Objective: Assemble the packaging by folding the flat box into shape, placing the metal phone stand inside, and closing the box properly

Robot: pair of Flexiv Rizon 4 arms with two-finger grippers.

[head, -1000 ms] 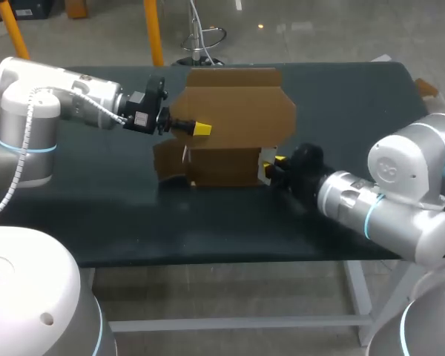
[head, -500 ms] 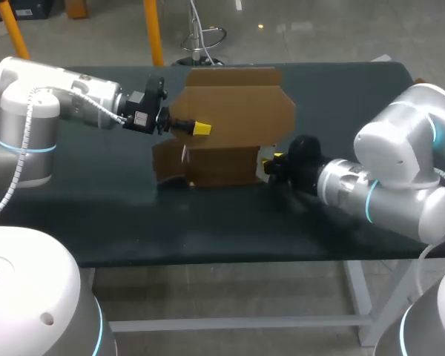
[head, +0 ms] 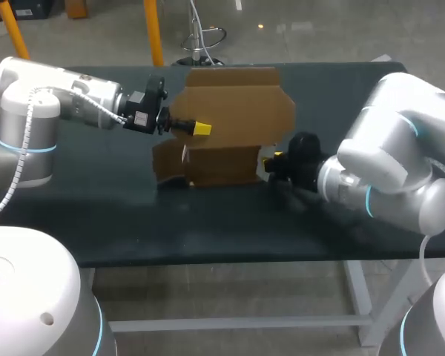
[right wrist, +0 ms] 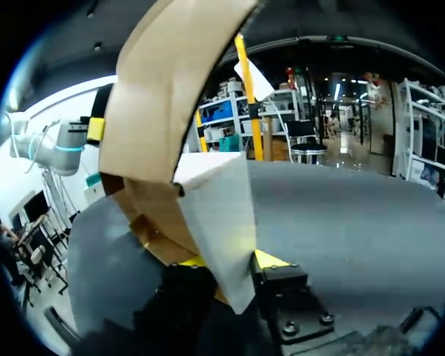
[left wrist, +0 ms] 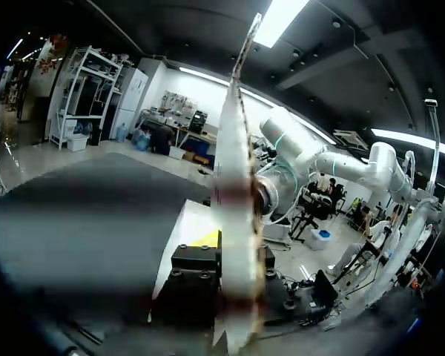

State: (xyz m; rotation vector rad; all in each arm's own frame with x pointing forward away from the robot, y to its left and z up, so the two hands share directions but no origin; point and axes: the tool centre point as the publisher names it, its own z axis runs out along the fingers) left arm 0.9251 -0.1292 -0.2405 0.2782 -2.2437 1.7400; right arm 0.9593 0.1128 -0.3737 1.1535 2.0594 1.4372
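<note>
Notes movement since a second ago in the right arm only: elbow and white housing risen and swung inward, right gripper [head: 271, 161] edged slightly toward the brown cardboard box [head: 233, 111]. Finds no shift in the left arm or the box. Places the box midway across the dark table [head: 208, 222], partly folded, low body down and a broad lid panel upright behind it. Finds the left gripper [head: 200, 128] clamped on that panel's left edge, cardboard running between both fingers in the left wrist view. Finds the right gripper part open around a pale side flap at the lower right corner, one yellow tip on each face. Sees no metal phone stand. Judges the board light, stiff across panels, weak at creases, liable to buckle or tear under a hard pull; recommends holds at panel edges near fold lines, one arm bracing
</note>
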